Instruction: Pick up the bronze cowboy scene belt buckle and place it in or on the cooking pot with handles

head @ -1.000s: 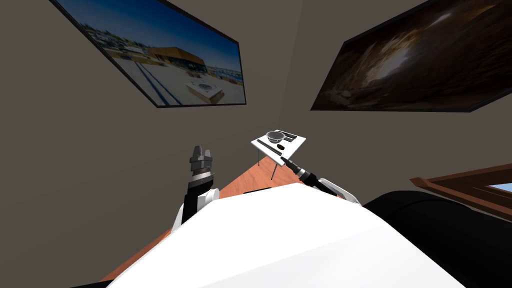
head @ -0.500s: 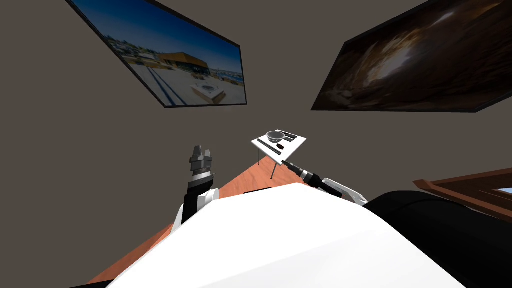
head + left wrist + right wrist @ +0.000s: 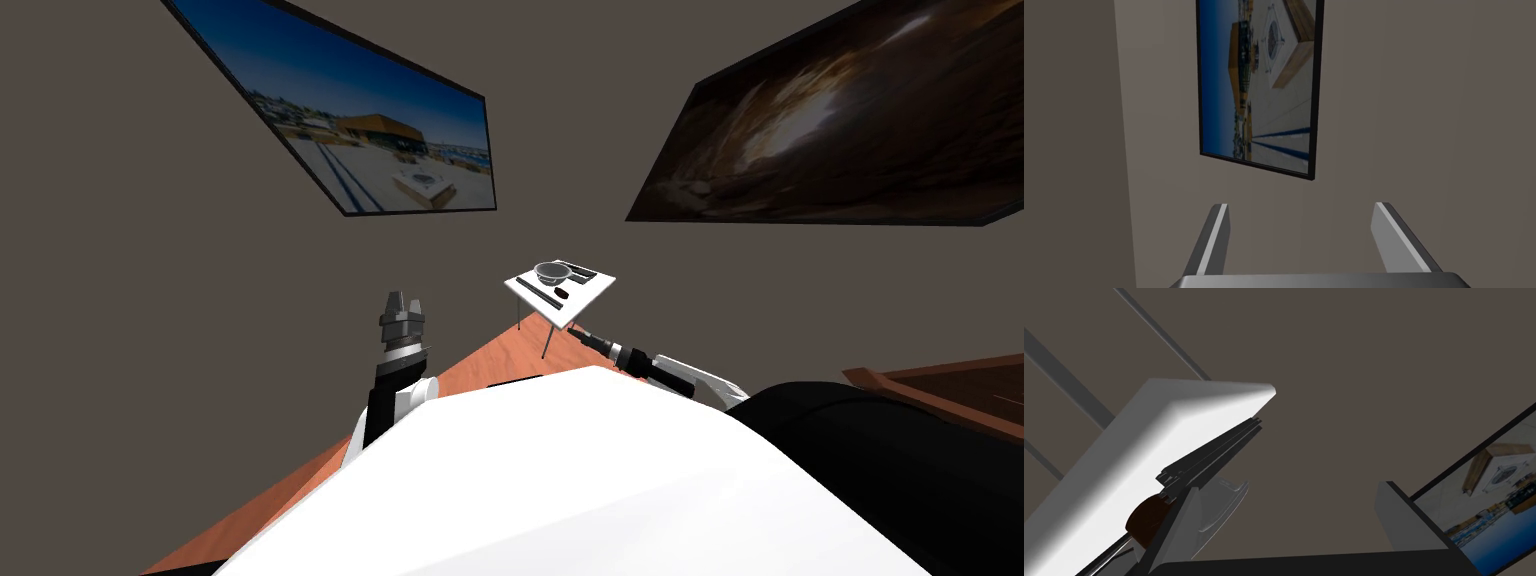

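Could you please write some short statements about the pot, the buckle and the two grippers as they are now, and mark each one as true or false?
1. The grey pot stands on the small white table. True.
2. The right gripper is shut on the buckle. False: its fingers stand open and hold nothing. The dark brown buckle lies on the table near one finger.
3. The left gripper is open and empty. True.
4. The buckle is inside the pot. False: it lies on the table top, outside the pot.
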